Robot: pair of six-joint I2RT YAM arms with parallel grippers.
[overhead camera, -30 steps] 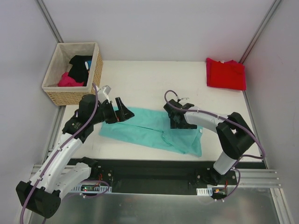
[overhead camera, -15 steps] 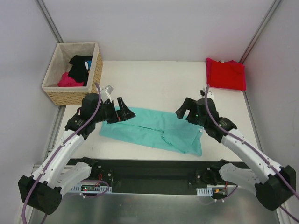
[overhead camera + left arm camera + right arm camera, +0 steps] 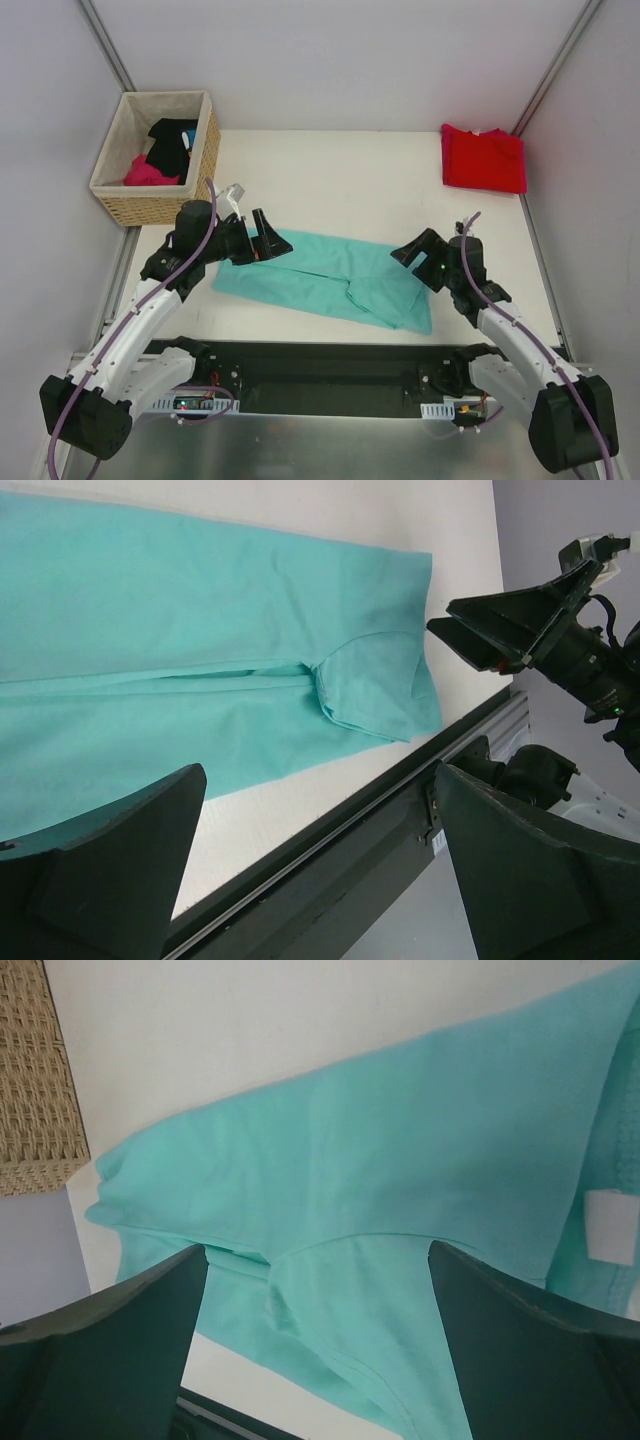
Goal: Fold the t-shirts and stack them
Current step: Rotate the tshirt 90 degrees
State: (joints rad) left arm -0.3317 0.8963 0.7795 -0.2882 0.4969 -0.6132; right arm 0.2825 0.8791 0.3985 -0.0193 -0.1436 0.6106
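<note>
Towards the front of the bench (image 3: 330, 165), the teal t-shirt (image 3: 320, 275) is laid out flat as a long, partly folded band. The left hand (image 3: 268, 238) is held wide open over its left end, and the right hand (image 3: 412, 255) wide open at its right end; nothing is gripped. The cloth is judged light, limp and prone to sagging, so all layers are best pinched at the end corners. Farther back, the red t-shirt (image 3: 484, 158) is seen folded in the right corner.
</note>
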